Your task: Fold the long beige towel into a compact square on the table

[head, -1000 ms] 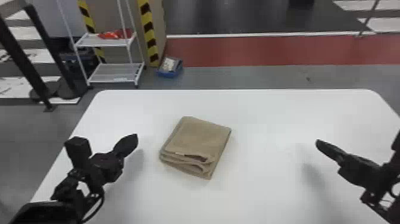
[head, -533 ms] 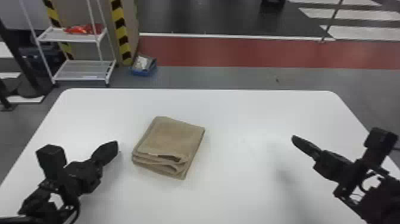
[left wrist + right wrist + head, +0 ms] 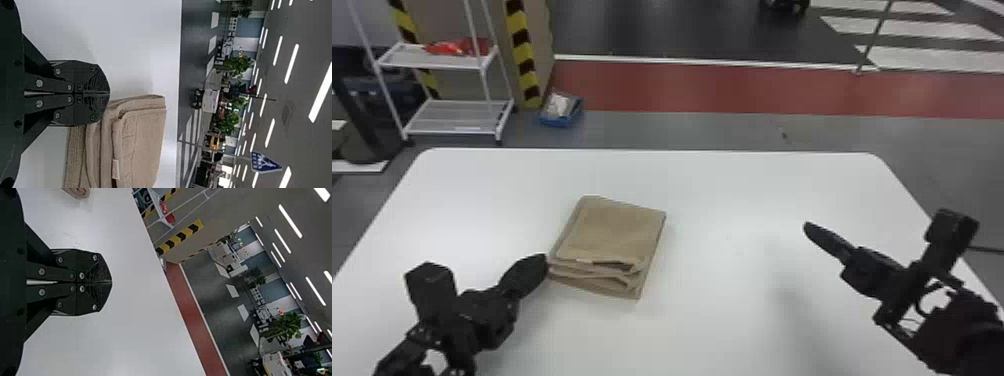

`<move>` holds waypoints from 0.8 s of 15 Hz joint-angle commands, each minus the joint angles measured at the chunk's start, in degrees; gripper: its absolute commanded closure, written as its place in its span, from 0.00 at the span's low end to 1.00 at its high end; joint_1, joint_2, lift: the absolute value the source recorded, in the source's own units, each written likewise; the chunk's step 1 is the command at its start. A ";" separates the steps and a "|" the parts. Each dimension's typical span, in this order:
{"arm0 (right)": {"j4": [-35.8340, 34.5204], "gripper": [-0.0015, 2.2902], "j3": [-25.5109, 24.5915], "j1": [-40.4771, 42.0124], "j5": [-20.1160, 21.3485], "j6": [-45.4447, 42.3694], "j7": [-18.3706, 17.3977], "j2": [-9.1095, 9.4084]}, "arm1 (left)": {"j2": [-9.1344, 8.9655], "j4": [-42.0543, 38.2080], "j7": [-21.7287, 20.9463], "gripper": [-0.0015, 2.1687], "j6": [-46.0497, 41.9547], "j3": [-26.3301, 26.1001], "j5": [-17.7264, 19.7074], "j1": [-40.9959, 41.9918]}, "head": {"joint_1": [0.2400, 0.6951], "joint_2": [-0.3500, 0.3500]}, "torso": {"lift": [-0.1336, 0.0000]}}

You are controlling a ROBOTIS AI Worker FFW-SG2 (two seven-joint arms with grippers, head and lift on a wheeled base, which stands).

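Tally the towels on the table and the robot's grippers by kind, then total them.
Folded beige towel: 1
Grippers: 2, the left gripper and the right gripper
Total: 3

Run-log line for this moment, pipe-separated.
beige towel: folded on white table | left gripper: shut, empty, near towel's left side | right gripper: shut, empty, right of towel

towel [image 3: 80, 192]: right wrist view's edge crops most | shelf [image 3: 444, 61]: head view crops top | blue bin [image 3: 558, 121]: contents indistinct
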 commanded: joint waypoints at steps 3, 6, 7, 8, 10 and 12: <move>-0.38 0.88 -0.53 -0.14 -0.93 0.23 0.00 -0.26 | -0.65 -1.73 0.51 0.79 1.68 -1.52 0.07 0.94 | 1.00 0.32 | 0.08; -0.29 0.88 -0.62 -0.49 -1.37 0.23 0.00 -0.35 | -0.91 -3.48 1.04 0.79 1.86 -3.01 -0.02 1.91 | 1.00 0.29 | 0.08; -0.12 0.88 -0.62 -0.76 -1.45 0.23 0.00 -0.35 | -1.00 -3.57 1.30 0.79 2.39 -3.45 -0.02 2.00 | 1.00 0.28 | 0.08; 0.15 0.88 -0.62 -0.93 -1.45 0.23 0.00 -0.35 | -1.35 -3.66 1.39 0.79 2.74 -3.80 -0.02 2.17 | 1.00 0.27 | 0.08; 0.15 0.88 -0.35 -1.02 -1.54 0.23 -0.09 -0.35 | -1.44 -4.01 1.48 0.79 2.74 -4.16 -0.02 2.35 | 1.00 0.25 | 0.08; 0.23 0.88 0.18 -1.28 -1.37 0.23 -0.09 -0.35 | -1.44 -5.51 1.74 0.79 2.74 -3.54 -0.02 3.32 | 1.00 0.25 | 0.08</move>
